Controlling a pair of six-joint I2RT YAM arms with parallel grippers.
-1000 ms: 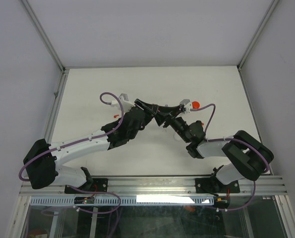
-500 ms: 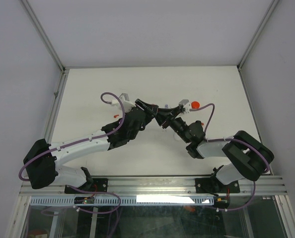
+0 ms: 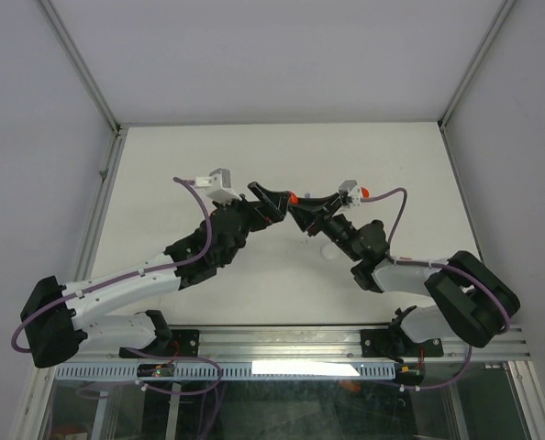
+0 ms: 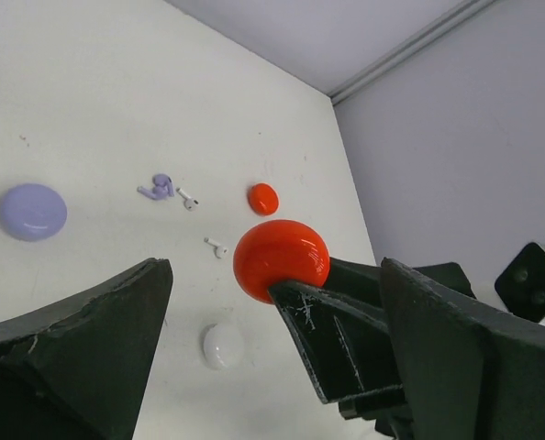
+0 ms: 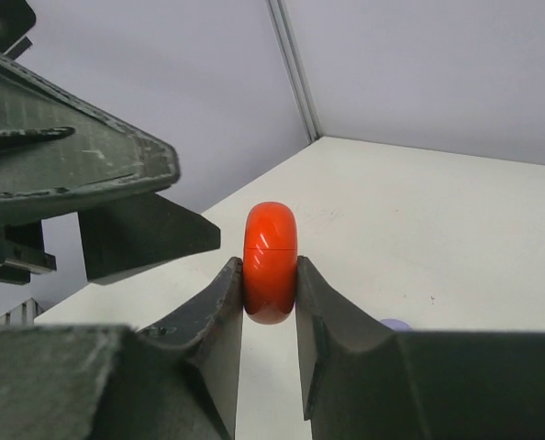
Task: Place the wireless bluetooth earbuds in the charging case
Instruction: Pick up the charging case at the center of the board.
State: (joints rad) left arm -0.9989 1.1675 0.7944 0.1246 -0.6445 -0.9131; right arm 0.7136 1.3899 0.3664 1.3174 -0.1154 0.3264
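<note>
L gripper opened, red case edge-up

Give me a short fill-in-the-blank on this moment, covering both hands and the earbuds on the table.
The right hand is shut on a ___ case. The left hand is wide ___. Right beside the lilac earbuds lies a ___ earbud.
Missing words: red; open; white.
</note>
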